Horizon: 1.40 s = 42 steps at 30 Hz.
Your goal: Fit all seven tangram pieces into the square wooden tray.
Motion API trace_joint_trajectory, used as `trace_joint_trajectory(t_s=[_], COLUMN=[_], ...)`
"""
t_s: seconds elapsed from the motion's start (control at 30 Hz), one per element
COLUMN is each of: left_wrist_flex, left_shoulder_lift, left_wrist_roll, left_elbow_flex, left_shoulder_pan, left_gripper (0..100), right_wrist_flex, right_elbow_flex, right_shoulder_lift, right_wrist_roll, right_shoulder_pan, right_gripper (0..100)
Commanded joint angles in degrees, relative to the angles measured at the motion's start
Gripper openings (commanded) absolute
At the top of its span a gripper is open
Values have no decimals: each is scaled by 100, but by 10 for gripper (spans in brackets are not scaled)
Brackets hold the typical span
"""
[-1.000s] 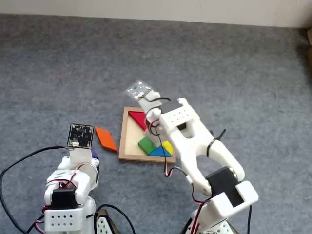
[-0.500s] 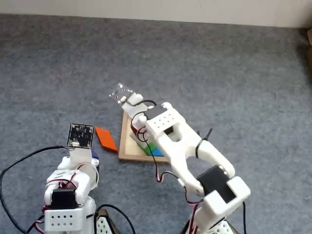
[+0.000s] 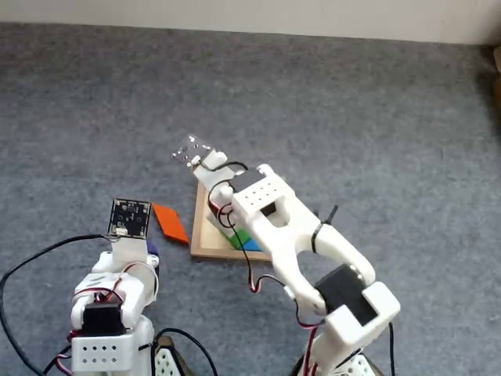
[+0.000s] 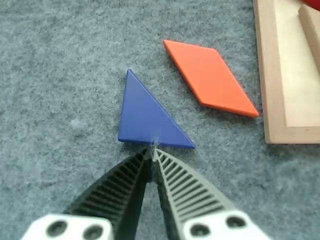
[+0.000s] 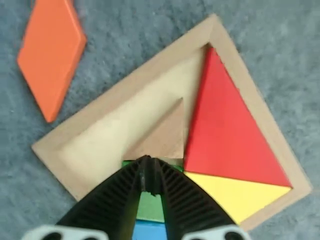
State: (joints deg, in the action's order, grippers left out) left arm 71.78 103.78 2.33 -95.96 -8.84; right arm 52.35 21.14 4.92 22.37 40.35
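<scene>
On the grey carpet (image 3: 376,117) the square wooden tray (image 5: 125,90) holds a red triangle (image 5: 225,130) among other pieces, an orange parallelogram (image 4: 210,77) and a blue triangle (image 4: 145,117) lie just outside it, and the right end effector (image 5: 145,175) hangs clenched over the tray, the left end effector (image 4: 151,152) clenched at the blue triangle's edge.

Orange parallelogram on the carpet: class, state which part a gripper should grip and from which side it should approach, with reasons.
Probably grip the orange parallelogram across its two long parallel edges, near the middle, coming straight down from above. It lies flat on the carpet with no raised part, and those edges look clear of the blue triangle and tray.
</scene>
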Motion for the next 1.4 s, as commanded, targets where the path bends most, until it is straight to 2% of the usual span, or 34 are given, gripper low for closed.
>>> trace_joint_trajectory(t_s=[0.0,0.3,0.4,0.63,0.83,1.0,1.37], left_wrist_flex=[18,18,18,18,18,18,18], left_shoulder_lift=[31,31,31,31,13,13,13], left_wrist_roll=[-53,-53,-53,-53,-53,-53,-53], left_elbow_flex=[-119,-119,-119,-119,-119,-119,-119], left_shoulder_pan=[-57,-57,-57,-57,-57,-57,-57], left_gripper=[26,26,26,26,26,26,26], right_wrist_flex=[-127,-1314,-1191,-110,-13,-13,48], right_elbow_flex=[75,453,435,444,435,523,2448], right_shoulder_lift=[-576,48,347,365,295,-673,-4295], right_wrist_roll=[-53,-62,-35,-26,-26,-53,-62], right_shoulder_pan=[48,48,31,-365,-646,-646,-971], right_gripper=[5,5,5,5,5,5,5])
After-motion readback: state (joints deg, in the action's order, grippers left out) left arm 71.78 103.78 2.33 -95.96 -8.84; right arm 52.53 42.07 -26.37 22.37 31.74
